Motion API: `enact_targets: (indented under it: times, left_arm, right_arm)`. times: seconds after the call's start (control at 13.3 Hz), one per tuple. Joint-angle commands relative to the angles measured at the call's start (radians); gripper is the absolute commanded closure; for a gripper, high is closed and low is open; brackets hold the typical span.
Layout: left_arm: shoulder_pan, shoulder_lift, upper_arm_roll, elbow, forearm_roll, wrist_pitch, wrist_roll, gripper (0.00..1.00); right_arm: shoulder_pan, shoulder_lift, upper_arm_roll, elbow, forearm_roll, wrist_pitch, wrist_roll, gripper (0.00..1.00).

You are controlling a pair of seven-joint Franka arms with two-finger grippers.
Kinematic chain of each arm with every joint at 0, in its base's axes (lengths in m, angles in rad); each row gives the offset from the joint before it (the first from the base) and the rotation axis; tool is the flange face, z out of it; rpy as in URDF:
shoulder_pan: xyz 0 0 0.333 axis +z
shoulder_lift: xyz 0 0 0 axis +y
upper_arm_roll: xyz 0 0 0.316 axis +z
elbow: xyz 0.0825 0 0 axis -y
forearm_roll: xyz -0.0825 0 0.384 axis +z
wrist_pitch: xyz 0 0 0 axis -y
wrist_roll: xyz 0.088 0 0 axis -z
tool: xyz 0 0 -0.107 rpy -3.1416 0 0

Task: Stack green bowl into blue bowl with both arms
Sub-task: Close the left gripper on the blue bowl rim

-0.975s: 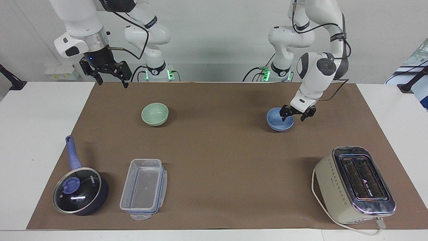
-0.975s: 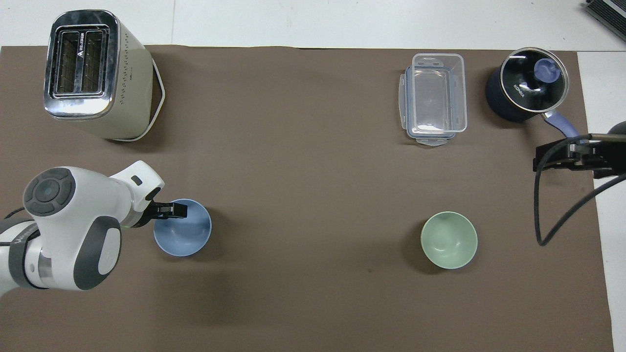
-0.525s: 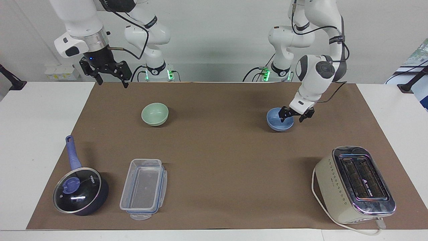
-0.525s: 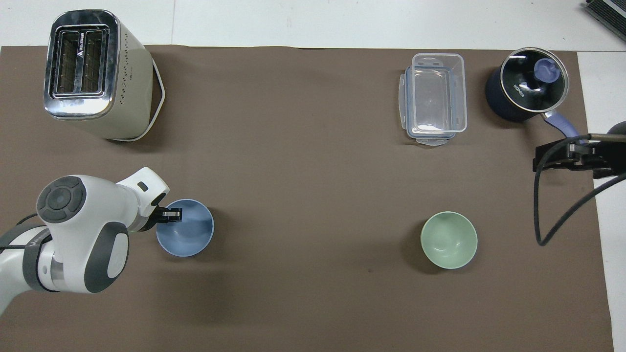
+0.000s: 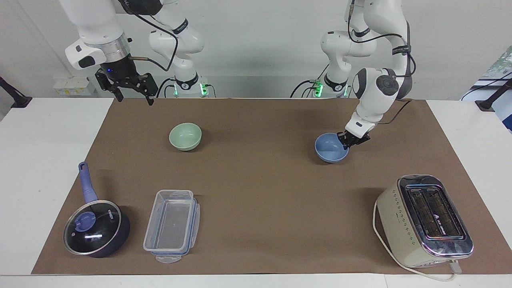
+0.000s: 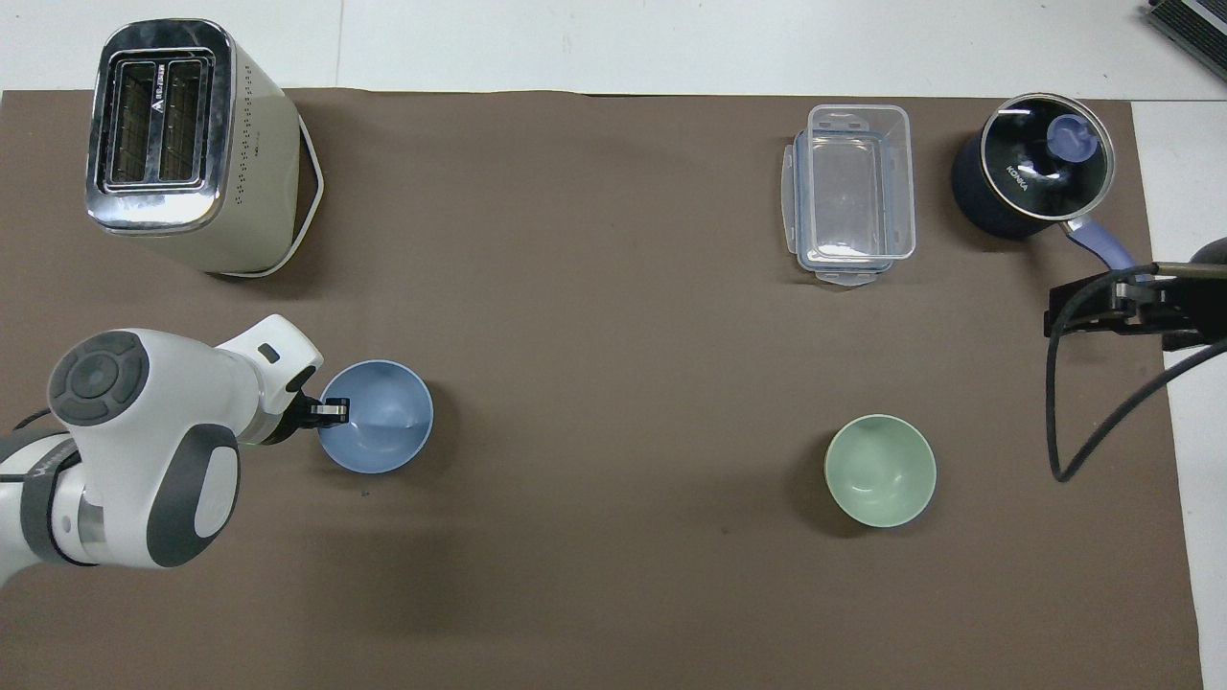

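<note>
The blue bowl is toward the left arm's end of the brown mat, tilted slightly. My left gripper is shut on the bowl's rim on the side toward the left arm. The green bowl sits upright on the mat toward the right arm's end, untouched. My right gripper hangs open high over the mat toward the right arm's end, away from both bowls; that arm waits.
A cream toaster stands far from the robots at the left arm's end. A clear plastic container and a dark lidded saucepan lie far from the robots at the right arm's end.
The left gripper closed on the blue bowl's rim. The bowl shifted a little toward the middle of the mat and away from the robots. The right arm stayed still.
</note>
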Motion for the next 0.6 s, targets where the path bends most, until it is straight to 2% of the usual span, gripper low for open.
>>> enact_targets:
  times: [0.0, 0.3, 0.53]
  left_arm:
    - [0.007, -0.017, 0.013, 0.087, -0.005, -0.125, 0.002, 1.00]
    - [0.024, -0.020, 0.018, 0.274, -0.006, -0.371, 0.005, 1.00]
    - [0.022, -0.020, 0.018, 0.313, -0.006, -0.417, 0.005, 1.00]
  right_arm:
    - [-0.005, -0.023, 0.003, -0.029, 0.017, 0.013, 0.012, 0.00]
    - [-0.005, -0.023, 0.003, -0.029, 0.017, 0.013, 0.018, 0.00]
    - [-0.005, -0.023, 0.003, -0.029, 0.017, 0.013, 0.018, 0.00]
